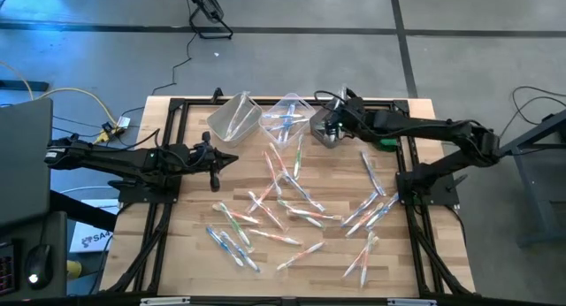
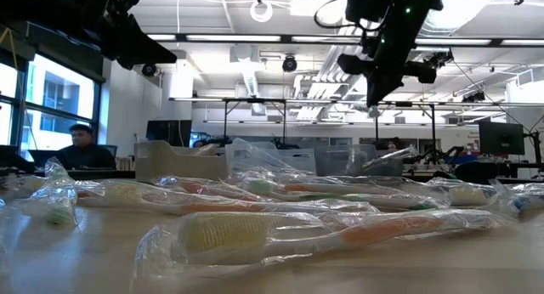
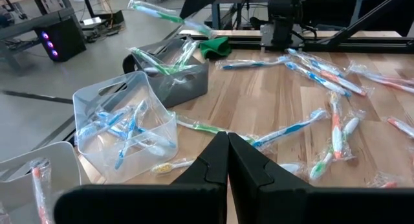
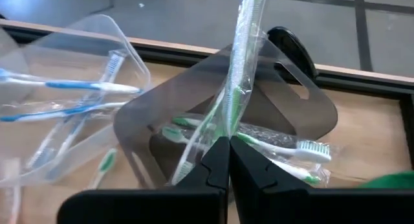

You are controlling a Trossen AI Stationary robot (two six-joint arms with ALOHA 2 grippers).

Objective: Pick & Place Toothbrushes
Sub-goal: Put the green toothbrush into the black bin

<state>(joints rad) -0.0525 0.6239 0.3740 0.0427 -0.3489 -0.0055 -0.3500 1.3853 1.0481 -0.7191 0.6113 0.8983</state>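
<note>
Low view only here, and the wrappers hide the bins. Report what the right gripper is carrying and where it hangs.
Observer: The right gripper is shut on a wrapped green toothbrush, above the dark grey bin.
Operator: Give me that bin's contents.
Observer: Green-handled toothbrushes only, as far as shows.
Operator: Now the left gripper.
Observer: The left gripper is shut and empty, over the left side of the table.

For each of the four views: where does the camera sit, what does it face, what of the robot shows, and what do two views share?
High: overhead, straight down; both arms, table.
Low: table height, facing the room; toothbrushes near, arms above.
Left wrist: behind the left gripper, jaws shut, facing the bins.
Right wrist: behind the right gripper, holding a green toothbrush over the grey bin.
Shared: both wrist views show the blue-brush bin.
</note>
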